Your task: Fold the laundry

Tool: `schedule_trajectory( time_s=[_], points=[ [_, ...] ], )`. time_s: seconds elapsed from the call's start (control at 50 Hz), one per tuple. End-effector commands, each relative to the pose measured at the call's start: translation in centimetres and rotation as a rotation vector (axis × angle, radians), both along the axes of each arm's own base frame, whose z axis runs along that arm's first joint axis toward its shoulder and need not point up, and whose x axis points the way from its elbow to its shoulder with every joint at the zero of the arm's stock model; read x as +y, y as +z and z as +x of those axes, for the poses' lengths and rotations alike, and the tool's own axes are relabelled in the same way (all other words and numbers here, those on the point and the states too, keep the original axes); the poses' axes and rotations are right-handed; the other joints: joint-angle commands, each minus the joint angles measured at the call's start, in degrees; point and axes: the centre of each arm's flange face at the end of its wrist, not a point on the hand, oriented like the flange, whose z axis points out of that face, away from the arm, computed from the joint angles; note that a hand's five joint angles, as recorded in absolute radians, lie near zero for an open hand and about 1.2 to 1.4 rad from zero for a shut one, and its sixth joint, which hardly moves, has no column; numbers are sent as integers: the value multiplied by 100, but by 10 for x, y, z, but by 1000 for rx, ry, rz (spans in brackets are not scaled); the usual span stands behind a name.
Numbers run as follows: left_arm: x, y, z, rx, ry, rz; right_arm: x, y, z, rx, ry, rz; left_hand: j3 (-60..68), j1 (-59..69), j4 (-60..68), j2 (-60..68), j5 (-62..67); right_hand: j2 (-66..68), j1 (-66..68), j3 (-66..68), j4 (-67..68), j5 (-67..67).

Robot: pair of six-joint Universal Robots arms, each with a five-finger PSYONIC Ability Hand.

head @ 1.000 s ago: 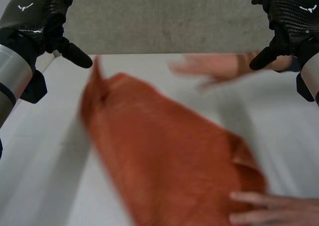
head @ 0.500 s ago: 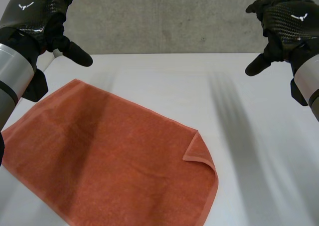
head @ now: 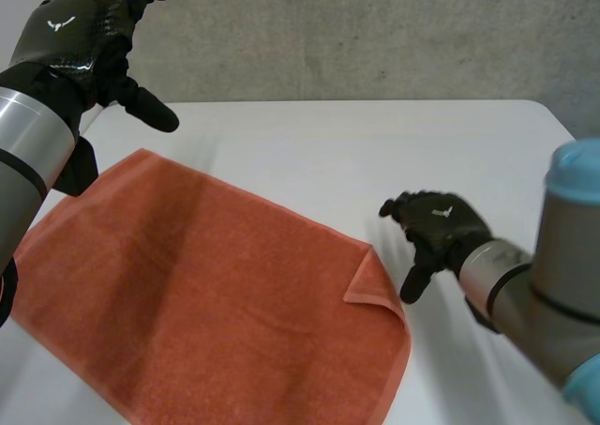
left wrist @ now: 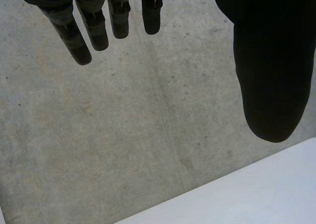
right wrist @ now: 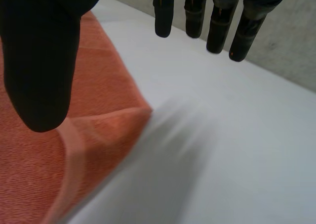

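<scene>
Head view: flat orange terry towel (head: 187, 294) — its flipped corner (head: 368, 277) lies just left of the right hand (head: 439, 230), loosely spread, empty.

My left hand (head: 75, 33) black with carbon-weave back and small white emblem, my right hand (head: 439, 224) the same, silver-grey wrist cuffs (head: 30, 142), a light-blue joint cap (head: 574, 170)

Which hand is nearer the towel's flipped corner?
Right. The right hand is open, low beside the flipped corner of the towel. The left hand is raised, open, at the towel's opposite end, well away.
</scene>
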Motion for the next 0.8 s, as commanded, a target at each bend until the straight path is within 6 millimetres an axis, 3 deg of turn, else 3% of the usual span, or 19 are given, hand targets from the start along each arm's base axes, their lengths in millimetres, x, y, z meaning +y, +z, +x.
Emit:
schedule_trajectory(
  time_s=[0.02,0.14,0.34,0.48,0.56,0.6,0.62,0.74,0.8],
  points=[
    [-3,-5,-1,-3,0,7,1,-40,15,-77,-6,29,-179,-109,-173,-87,-267,1282,1415,1318,1248,1239],
    [-3,-9,-1,-7,0,17,0,-62,16,-43,-15,69,-179,-109,-173,-87,-267,1334,1467,1369,1300,1290],
    [-3,-9,-1,-9,0,18,-2,-67,14,-7,-31,62,-179,-109,-173,-87,-267,1417,1550,1452,1383,1374],
    [-3,-9,-1,-8,0,18,-9,-68,16,1,-36,-7,-179,-109,-173,-87,-267,4324,4458,4360,4291,4281],
    [-4,-10,-2,-9,0,21,-13,-74,15,27,-43,-20,-179,-109,-173,-87,-267,4864,4998,4900,4831,4821],
    [-4,-11,-2,-10,0,23,-17,-75,12,52,-54,-36,-179,-109,-173,-87,-267,6618,6751,6654,6584,6575],
    [-5,-12,-2,-11,0,25,-17,-75,12,53,-54,-36,-179,-109,-173,-87,-267,6626,6759,6662,6592,6583],
    [-10,-21,-5,-24,-1,51,-20,-64,13,40,-50,-71,-179,-109,-173,-87,-267,6626,6759,6662,6592,6583],
    [-24,-40,-11,-46,-1,95,-20,-30,14,-12,-46,-154,-179,-109,-173,-87,-267,6626,6759,6662,6592,6583]
  ],
)
